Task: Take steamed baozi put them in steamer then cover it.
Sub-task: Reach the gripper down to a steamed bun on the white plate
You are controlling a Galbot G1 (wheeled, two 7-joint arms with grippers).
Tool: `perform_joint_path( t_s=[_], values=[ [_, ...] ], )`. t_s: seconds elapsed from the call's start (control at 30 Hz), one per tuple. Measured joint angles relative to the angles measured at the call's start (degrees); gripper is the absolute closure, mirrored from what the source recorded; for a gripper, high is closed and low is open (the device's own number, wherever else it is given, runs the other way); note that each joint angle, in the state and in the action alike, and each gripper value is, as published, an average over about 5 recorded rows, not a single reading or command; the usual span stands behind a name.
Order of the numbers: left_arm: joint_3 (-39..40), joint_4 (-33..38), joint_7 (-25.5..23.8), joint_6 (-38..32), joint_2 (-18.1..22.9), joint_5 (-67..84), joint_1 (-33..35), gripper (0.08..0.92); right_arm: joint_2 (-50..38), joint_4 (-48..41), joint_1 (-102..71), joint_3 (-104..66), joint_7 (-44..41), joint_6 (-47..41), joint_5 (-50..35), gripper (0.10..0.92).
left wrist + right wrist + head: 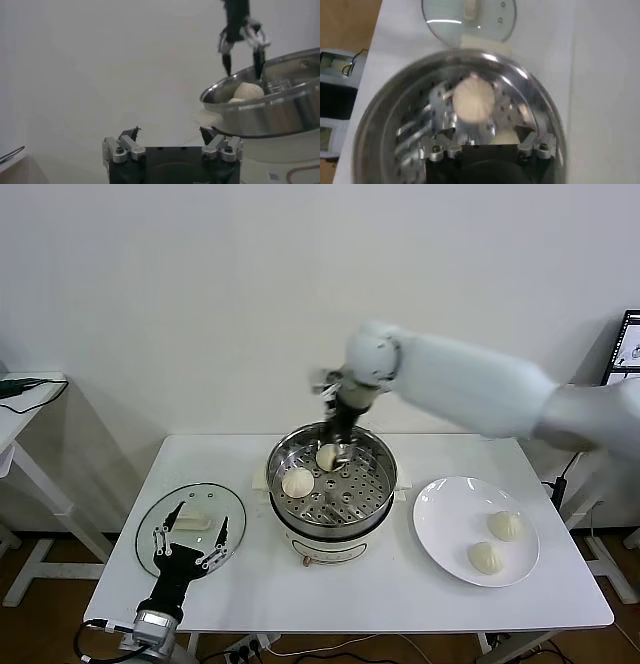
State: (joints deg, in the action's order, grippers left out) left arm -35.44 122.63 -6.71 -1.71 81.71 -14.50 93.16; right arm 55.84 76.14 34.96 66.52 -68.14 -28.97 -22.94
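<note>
Baozi count: four, two in steamer, two on plate.

Right fingers (227, 62) apart, nothing between them; tips above steamer's tray, over far bun (327, 456). Right gripper (341, 446) pointing down into steamer (375, 506). Right arm (470, 384) reaching in from the right, above table.

Left fingers (160, 536) apart, holding nothing. Left gripper (190, 536) raised at near left edge of table (400, 604), over near rim of glass lid (235, 514).

Steamer at table centre, perforated tray inside. Contents: near bun (298, 482) on left part of tray; far bun at back of tray, under right gripper. Buns close together, not touching.

Plate (440, 519) right of steamer, apart from it. Contents: two buns, rear one (506, 526) and front one (486, 558), near each other on right half.

Lid flat on table left of steamer, white handle up.

Views compared:
- Head: only view with plate and its two buns, and whole layout.
- Left wrist: side-on look at steamer wall and right gripper's spread fingers above a bun top (248, 90); tray and plate hidden.
- Right wrist: straight down into steamer; one bun (474, 100) centred on perforated tray, second bun mostly hidden behind gripper body; lid (468, 19) beyond steamer rim.
</note>
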Motion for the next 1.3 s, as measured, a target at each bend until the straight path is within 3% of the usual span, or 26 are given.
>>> perform_joint_path(
  t_s=[0.33, 0.57, 0.9, 1.3],
  values=[
    [0.7, 2.0, 0.2, 0.1, -0.1, -0.2, 0.4, 0.177, -22.2, 9.0, -7.5, -7.7, -6.3, 7.9, 8.6, 0.203],
    [1.4, 2.7, 0.3, 0.0, 0.1, -0.7, 0.9, 0.177, -30.7, 10.3, -19.4, -15.9, -8.4, 14.2, 18.6, 0.203],
    [1.9, 2.7, 0.5, -0.3, 0.9, -1.3, 1.1, 0.177, -32.1, 7.5, -35.2, -26.9, -8.9, 19.7, 30.2, 0.203],
    [1.9, 2.2, 0.6, -0.3, 1.2, -1.4, 1.1, 0.177, -28.0, 3.6, -45.3, -32.6, -7.0, 21.6, 36.0, 0.203]
  ],
)
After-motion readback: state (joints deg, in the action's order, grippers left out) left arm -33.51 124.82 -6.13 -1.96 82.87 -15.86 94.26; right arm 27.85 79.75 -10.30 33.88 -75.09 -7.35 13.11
